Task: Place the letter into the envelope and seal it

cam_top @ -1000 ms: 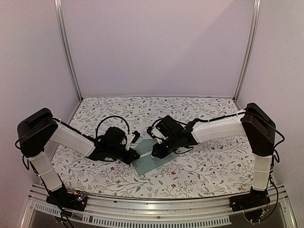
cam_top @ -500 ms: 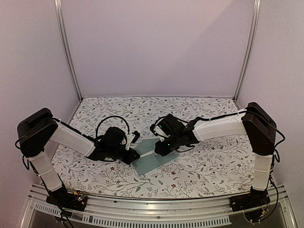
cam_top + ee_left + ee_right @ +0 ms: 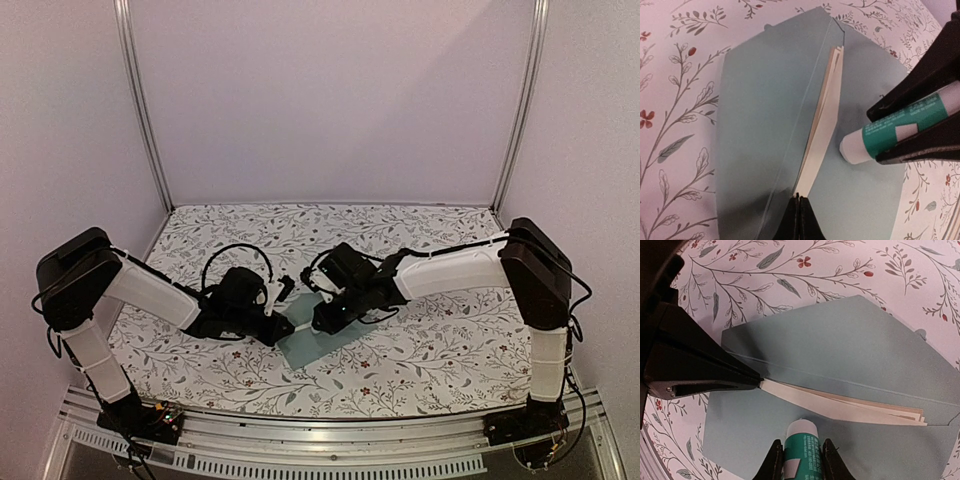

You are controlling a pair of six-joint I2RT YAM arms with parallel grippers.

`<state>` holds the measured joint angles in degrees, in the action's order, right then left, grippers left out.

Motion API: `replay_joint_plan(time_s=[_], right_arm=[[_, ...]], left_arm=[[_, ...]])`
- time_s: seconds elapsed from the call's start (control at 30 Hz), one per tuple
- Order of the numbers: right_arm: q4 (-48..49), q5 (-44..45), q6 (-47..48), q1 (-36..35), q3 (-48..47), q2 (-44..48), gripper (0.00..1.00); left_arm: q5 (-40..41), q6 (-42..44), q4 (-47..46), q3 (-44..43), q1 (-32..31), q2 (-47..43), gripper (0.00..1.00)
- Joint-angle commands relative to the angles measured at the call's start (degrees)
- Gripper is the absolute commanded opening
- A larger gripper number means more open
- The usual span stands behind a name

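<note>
The teal envelope lies flat on the floral table with its triangular flap open. The cream letter sits in its mouth, with its folded edge showing along the opening. My left gripper is shut, its tips resting at the near end of the letter's edge. My right gripper is shut on a white-and-teal glue stick. The stick's white tip points down at the envelope's body, just beside the letter. In the top view both grippers meet over the envelope.
The floral tablecloth surrounds the envelope on all sides. Black cables loop above both wrists. Metal frame posts and pale walls stand at the back and sides.
My right gripper has shifted slightly left over the envelope with the glue stick, closer to the left gripper. The left arm and the envelope have not moved.
</note>
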<state>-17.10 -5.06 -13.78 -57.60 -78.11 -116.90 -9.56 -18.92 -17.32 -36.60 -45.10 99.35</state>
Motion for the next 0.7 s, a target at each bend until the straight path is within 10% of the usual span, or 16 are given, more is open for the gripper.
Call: replay_joint_plan(time_s=[0.0, 0.67], right_arm=[[-2.93, -2.34, 0.58, -1.23, -1.34, -4.20, 0.00], [-2.76, 1.54, -0.34, -1.53, 4.08, -0.64, 0.00]], left_arm=[[0.42, 0.03, 1.24, 0.88, 0.94, -0.17, 0.00], [0.42, 0.08, 1.35, 0.89, 0.97, -0.39, 0.00]])
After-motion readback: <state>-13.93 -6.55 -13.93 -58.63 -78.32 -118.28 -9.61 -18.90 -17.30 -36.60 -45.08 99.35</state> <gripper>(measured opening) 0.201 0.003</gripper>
